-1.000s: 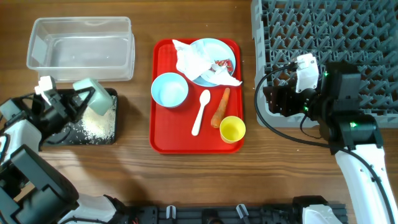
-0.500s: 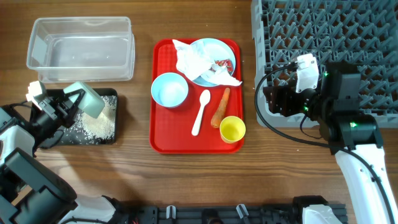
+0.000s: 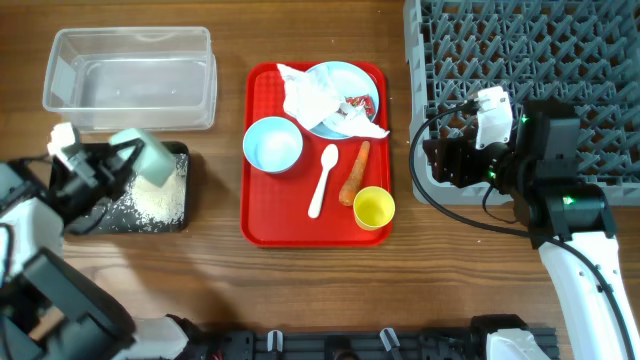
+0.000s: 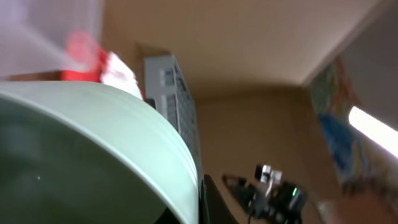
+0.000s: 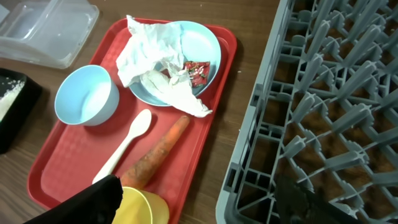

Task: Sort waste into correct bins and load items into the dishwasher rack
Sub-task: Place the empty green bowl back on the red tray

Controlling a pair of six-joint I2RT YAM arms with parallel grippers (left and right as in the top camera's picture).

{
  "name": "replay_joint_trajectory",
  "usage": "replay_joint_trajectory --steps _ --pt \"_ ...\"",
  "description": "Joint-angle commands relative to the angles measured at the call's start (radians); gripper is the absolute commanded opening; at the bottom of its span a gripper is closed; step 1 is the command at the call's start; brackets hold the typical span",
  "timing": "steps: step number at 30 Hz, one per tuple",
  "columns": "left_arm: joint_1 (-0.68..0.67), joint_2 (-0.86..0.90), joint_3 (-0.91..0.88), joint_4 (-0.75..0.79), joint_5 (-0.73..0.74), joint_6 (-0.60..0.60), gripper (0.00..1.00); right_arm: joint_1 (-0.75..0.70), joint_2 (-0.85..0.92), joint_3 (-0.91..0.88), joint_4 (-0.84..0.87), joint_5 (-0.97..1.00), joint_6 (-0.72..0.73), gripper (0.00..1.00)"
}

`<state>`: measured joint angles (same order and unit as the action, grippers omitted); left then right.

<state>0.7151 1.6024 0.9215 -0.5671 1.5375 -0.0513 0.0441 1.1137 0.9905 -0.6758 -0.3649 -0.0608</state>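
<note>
While my left hand (image 3: 118, 162) stays clenched on the tilted pale-green bowl (image 3: 150, 155), held over the black tray (image 3: 112, 226), rice grains (image 3: 160, 200) lie dumped there; bowl likely rack-ready.

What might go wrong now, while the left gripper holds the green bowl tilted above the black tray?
1. The pale-green bowl hangs near a corner of the black tray, so any grains left inside may fall on the table.
2. The left gripper seems to pinch only the rim; the bowl may slip.
</note>
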Motion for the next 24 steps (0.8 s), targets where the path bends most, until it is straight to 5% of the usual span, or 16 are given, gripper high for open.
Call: replay_joint_trajectory --steps 1,15,24 --pt "-0.173 -0.154 0.002 0.007 -0.112 -0.039 0.04 0.000 0.008 0.024 -0.002 0.006 0.013 0.82" --pt "-0.986 -0.238 0.000 -0.202 -1.349 -0.381 0.04 0.000 0.009 0.024 -0.010 0.006 0.011 0.86" --pt "-1.258 -0.124 -0.002 -0.072 -1.513 -0.387 0.04 0.000 0.009 0.024 -0.006 0.006 0.011 0.86"
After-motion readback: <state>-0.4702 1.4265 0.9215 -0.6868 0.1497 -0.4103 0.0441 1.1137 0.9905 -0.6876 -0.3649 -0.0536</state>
